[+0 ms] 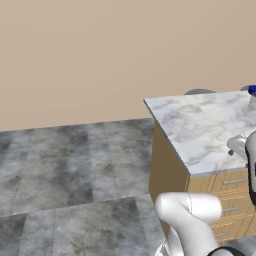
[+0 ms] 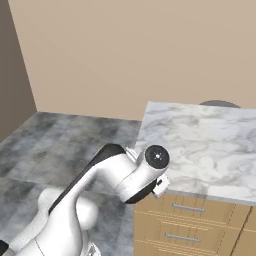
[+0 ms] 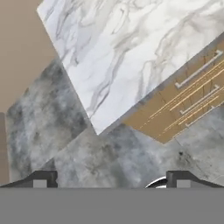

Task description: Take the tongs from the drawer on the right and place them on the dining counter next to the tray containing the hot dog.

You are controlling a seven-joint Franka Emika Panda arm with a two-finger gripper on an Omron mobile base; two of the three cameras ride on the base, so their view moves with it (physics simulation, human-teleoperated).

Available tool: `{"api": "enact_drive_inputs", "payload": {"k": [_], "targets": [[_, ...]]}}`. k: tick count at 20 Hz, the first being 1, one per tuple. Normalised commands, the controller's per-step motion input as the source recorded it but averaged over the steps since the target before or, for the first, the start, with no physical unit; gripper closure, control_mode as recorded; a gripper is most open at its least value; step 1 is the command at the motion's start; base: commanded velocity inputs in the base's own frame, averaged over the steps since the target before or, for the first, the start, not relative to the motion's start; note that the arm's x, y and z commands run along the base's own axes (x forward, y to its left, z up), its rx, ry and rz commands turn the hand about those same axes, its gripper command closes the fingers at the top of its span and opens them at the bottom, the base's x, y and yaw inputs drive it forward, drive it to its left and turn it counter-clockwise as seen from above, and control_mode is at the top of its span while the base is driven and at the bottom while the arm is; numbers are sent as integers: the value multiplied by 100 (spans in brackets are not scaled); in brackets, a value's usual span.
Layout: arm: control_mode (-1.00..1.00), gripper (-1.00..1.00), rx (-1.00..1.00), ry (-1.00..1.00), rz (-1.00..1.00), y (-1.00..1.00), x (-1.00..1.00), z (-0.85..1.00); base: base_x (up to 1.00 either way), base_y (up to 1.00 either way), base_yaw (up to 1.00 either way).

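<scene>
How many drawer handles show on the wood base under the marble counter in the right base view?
2. One silver handle sits on the upper drawer front just under the marble counter; the second handle is on the drawer front below it. More may be hidden past the frame edge.

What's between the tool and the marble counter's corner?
Just bare grey floor in the hand view, between the open tool and the dining counter.

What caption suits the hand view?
Open gripper looks down past the marble dining counter corner at grey floor.
</scene>
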Motion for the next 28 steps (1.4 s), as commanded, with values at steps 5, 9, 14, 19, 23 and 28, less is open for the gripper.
{"api": "enact_drive_inputs", "payload": {"k": [5,9,14,19,23,28], "targets": [[-100,-100,11,-2,-40,-96,-19,-66,0,0,0],[-100,-100,9,0,-44,-86,-10,-63,0,0,0],[-100,-100,11,-2,-48,-78,0,-60,0,0,0],[-100,-100,15,0,-40,-66,-2,-51,0,0,0],[-100,-100,3,-1,-3,-10,-3,-5,0,0,0],[-100,-100,12,-16,2,-19,-30,-2,0,0,0]]}}
